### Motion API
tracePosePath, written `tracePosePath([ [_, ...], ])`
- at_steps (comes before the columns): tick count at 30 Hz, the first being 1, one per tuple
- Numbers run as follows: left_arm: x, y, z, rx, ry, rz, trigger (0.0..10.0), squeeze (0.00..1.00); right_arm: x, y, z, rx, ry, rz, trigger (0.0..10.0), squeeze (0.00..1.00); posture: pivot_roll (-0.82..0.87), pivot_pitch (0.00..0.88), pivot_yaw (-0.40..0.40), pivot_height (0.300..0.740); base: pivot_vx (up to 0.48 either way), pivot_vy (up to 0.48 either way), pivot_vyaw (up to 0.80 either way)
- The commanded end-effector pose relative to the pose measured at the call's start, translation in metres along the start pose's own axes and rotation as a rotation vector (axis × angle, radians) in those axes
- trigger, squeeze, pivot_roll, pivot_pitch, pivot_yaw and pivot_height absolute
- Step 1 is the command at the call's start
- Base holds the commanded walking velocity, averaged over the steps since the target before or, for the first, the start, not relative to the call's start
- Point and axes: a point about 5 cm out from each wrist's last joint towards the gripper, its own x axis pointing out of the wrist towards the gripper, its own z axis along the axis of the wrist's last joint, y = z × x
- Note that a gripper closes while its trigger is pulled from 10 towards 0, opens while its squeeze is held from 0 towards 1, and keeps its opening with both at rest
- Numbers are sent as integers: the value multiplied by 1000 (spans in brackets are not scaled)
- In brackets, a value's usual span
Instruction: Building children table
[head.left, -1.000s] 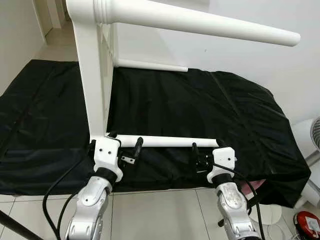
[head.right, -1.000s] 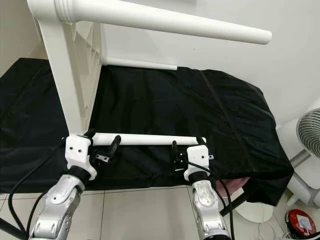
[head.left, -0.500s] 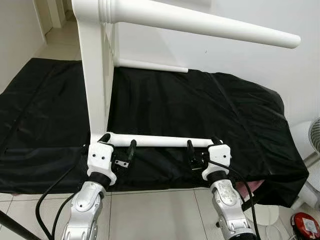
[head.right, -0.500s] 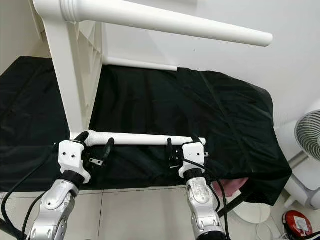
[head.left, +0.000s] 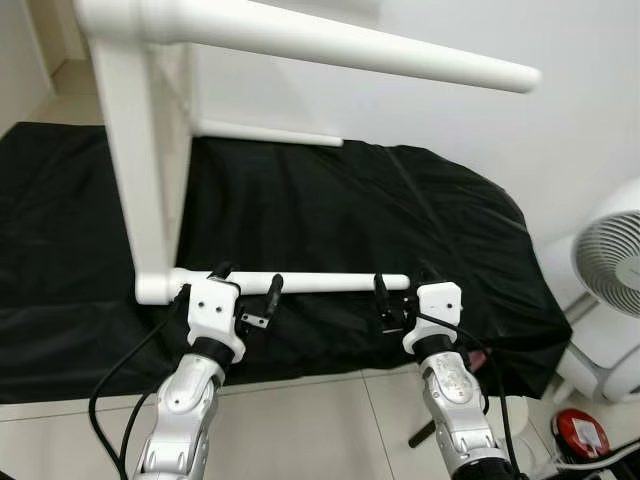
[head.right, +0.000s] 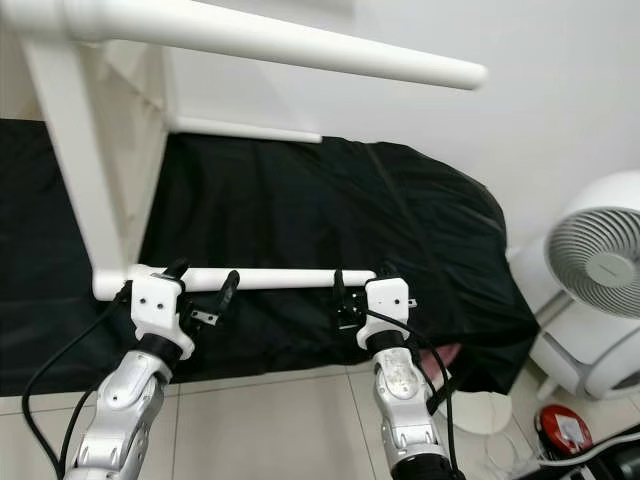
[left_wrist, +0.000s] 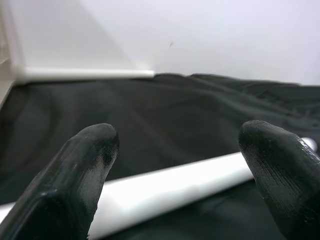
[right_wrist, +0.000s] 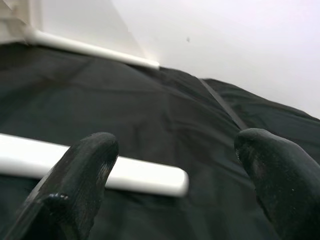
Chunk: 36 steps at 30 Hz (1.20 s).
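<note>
The white children's table (head.left: 150, 150) lies tipped on its side on the black cloth (head.left: 400, 220), its lowest leg (head.left: 300, 282) running across directly ahead of both grippers. Your left gripper (head.left: 245, 290) sits at that leg near the frame end, fingers spread and not clamped. Your right gripper (head.left: 400, 290) sits at the leg's free tip, likewise spread. Expect rigid, painted, smooth material that can slip and roll; the assembly likely feels top-heavy. Grip the round leg squarely, close to the frame joint. A fan (head.left: 610, 270) stands to the right.
</note>
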Motion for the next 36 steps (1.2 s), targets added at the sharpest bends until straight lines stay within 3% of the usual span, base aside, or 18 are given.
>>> tracePosePath([
  [1, 2, 8, 1, -1, -1, 106, 10000, 0, -1, -2, -3, 6, 15, -16, 10000, 0, 25, 0, -112, 740, 0, -480, 0],
  [4, 6, 9, 5, 2, -16, 112, 10000, 0, 0, -2, -3, 9, 15, -16, 10000, 0, 27, 0, -113, 740, 0, -454, 0],
  [9, 9, 7, 4, -36, 1, 110, 10000, 0, 2, 4, -2, 16, 9, 13, 10000, 0, 39, 0, -119, 740, 0, 0, 0],
  [21, 21, 1, 7, -34, 20, 102, 10000, 0, 5, 5, -4, 9, 18, 32, 10000, 0, 30, 0, -140, 740, 0, 0, 0],
  [36, 36, -3, 8, -63, 35, 135, 10000, 0, 10, 3, -5, -5, 18, 37, 10000, 0, 37, 0, -129, 740, 0, 0, 800],
])
